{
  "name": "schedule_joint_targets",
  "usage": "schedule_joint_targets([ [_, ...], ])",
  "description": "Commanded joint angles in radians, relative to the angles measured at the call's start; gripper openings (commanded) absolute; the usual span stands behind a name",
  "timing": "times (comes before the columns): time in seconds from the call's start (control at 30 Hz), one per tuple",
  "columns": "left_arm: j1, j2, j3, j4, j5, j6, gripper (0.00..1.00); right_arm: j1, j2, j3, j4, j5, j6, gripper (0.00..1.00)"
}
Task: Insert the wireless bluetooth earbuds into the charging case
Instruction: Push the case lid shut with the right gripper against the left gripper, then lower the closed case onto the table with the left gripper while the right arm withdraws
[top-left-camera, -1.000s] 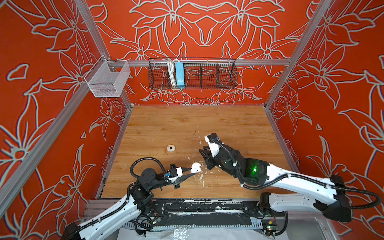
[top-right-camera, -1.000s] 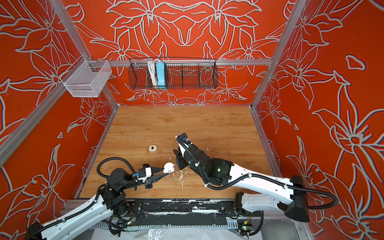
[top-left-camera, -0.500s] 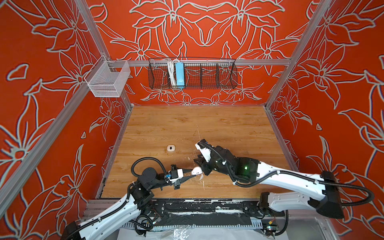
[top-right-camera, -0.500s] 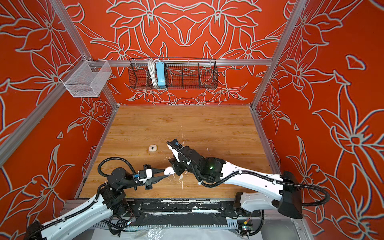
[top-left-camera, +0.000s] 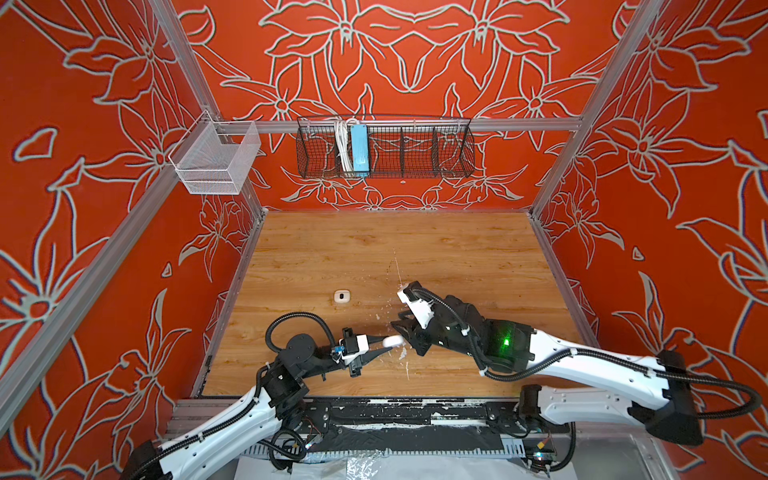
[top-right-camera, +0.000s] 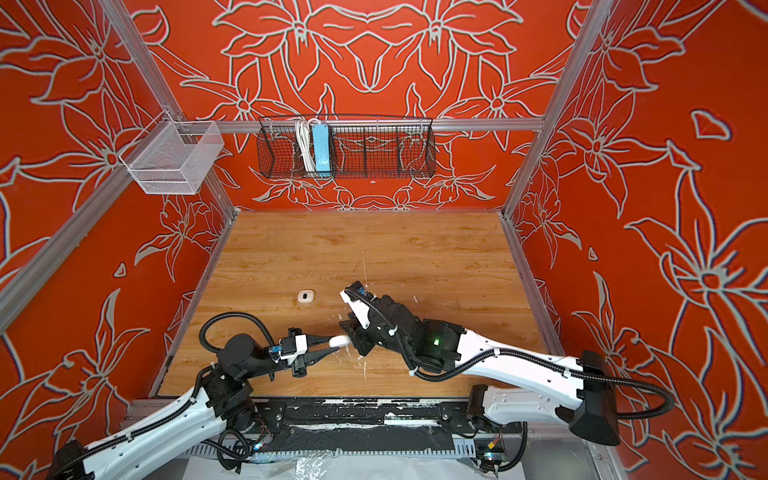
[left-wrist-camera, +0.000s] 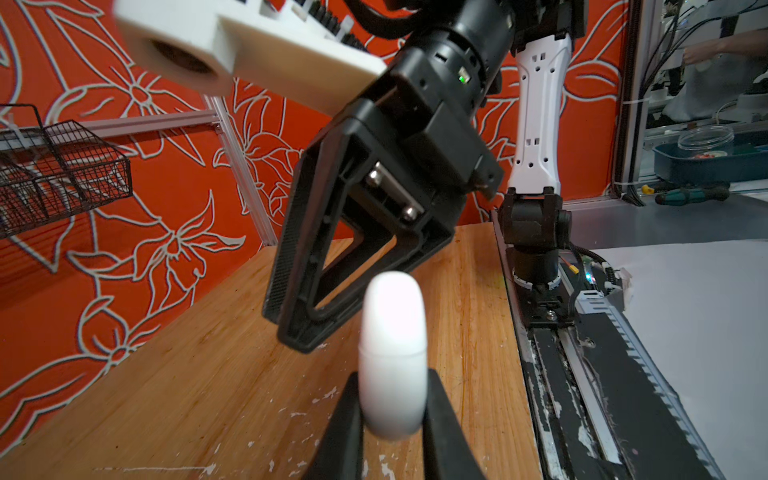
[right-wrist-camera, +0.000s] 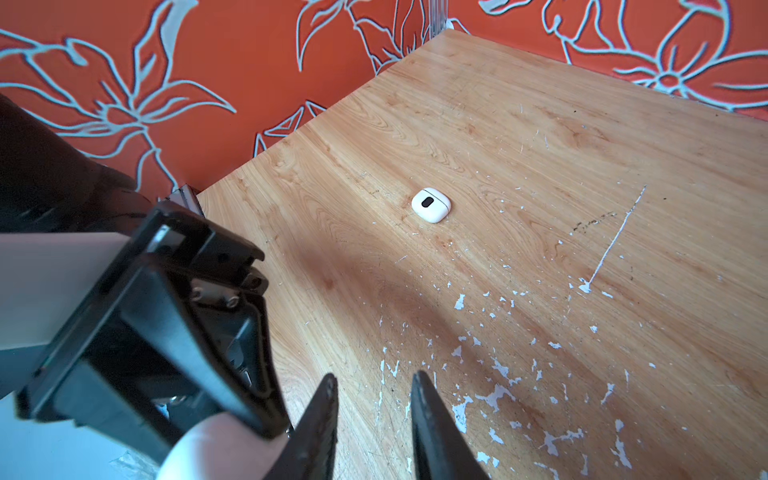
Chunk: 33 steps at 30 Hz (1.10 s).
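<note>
The left gripper (top-left-camera: 387, 345) clamps the charging case (left-wrist-camera: 392, 332) on edge between its 2 black fingers, over the front part of the wooden table (top-left-camera: 457, 257). The case is a smooth, glossy white puck with rounded ends; a thin seam runs across it and its halves are shut together. The right gripper (right-wrist-camera: 374, 384) hangs just beside it, its 2 tapered black jaws parted with only bare tabletop between them; whether either touches the case cannot be told. The tabletop is pale, grained board, scarred with white flecks and 1 long scratch. Further back, a cream rounded-square case (right-wrist-camera: 431, 204) with a dark oval mark lies flat, well apart from both arms. On the orange, flower-patterned back wall hangs a black wire basket (top-left-camera: 384, 151) holding a blue bar (top-left-camera: 359, 149). A white mesh basket (top-left-camera: 216, 160) hangs at the left corner.
</note>
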<state>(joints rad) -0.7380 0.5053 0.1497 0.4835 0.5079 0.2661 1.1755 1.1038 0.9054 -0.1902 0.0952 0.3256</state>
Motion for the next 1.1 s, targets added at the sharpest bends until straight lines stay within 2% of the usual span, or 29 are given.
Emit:
schedule_joint_targets([
  [0.0,-0.003,0.028,0.052,-0.022,-0.112,-0.024,0.00,0.016,-0.045,-0.034,0.015,0.072,0.023,0.33],
  [0.13,-0.003,0.113,0.089,-0.041,-0.200,-0.074,0.00,0.013,-0.110,-0.076,-0.016,0.307,0.080,0.41],
  [0.23,0.001,0.251,0.148,-0.047,-0.284,-0.169,0.00,0.007,-0.164,-0.080,-0.100,0.499,0.181,0.59],
  [0.3,0.014,0.365,0.192,-0.048,-0.323,-0.244,0.00,0.001,-0.193,-0.079,-0.163,0.579,0.243,0.69],
  [0.37,0.032,0.465,0.220,-0.030,-0.338,-0.317,0.00,-0.001,-0.202,-0.063,-0.227,0.639,0.280,0.71],
  [0.47,0.072,0.643,0.264,-0.008,-0.289,-0.435,0.00,-0.013,-0.177,-0.015,-0.355,0.735,0.312,0.74],
  [0.53,0.108,0.739,0.308,-0.016,-0.238,-0.501,0.00,-0.025,-0.162,-0.005,-0.380,0.818,0.306,0.76],
  [0.63,0.166,0.876,0.358,-0.017,-0.149,-0.603,0.00,-0.077,-0.171,-0.090,-0.228,0.934,0.177,0.81],
  [0.67,0.186,0.914,0.366,-0.005,-0.118,-0.626,0.00,-0.114,-0.175,-0.128,-0.155,0.945,0.096,0.81],
  [0.77,0.223,0.993,0.398,-0.022,-0.083,-0.642,0.00,-0.283,-0.169,-0.174,-0.084,0.913,-0.027,0.80],
  [0.9,0.244,1.062,0.474,-0.140,-0.088,-0.619,0.00,-0.494,-0.182,-0.322,0.215,0.868,-0.277,0.81],
  [0.97,0.248,1.086,0.488,-0.157,-0.087,-0.621,0.00,-0.595,-0.186,-0.402,0.340,0.821,-0.313,0.81],
  [1.07,0.253,1.109,0.501,-0.157,-0.073,-0.622,0.00,-0.743,-0.174,-0.488,0.423,0.691,-0.252,0.83],
])
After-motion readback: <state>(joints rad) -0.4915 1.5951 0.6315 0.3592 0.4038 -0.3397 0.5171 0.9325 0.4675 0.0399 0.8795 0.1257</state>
